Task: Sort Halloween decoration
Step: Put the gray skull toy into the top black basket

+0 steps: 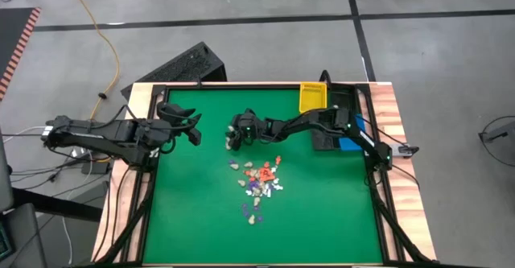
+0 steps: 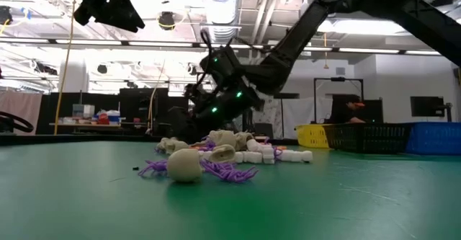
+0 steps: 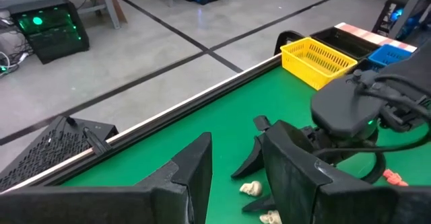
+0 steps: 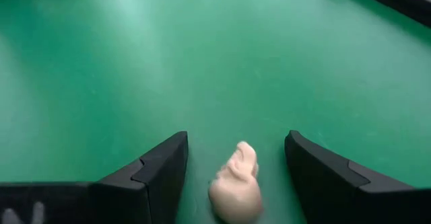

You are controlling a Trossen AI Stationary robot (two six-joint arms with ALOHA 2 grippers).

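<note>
The Halloween decoration is a loose pile of tiny cream, orange and purple trinkets lying on the green table mat, seen close in the low view. One cream trinket lies on the mat apart from the pile. My right gripper is open and low over it, one finger on each side, with a gap to both. In the high view that gripper is just beyond the pile's far left. My left gripper hangs open and empty above the mat's left side, its fingers apart.
A yellow bin stands at the far right of the mat, with a black bin and a blue bin beside it on the right. A raised frame borders the mat. Bare green mat lies left of the pile and toward the near edge.
</note>
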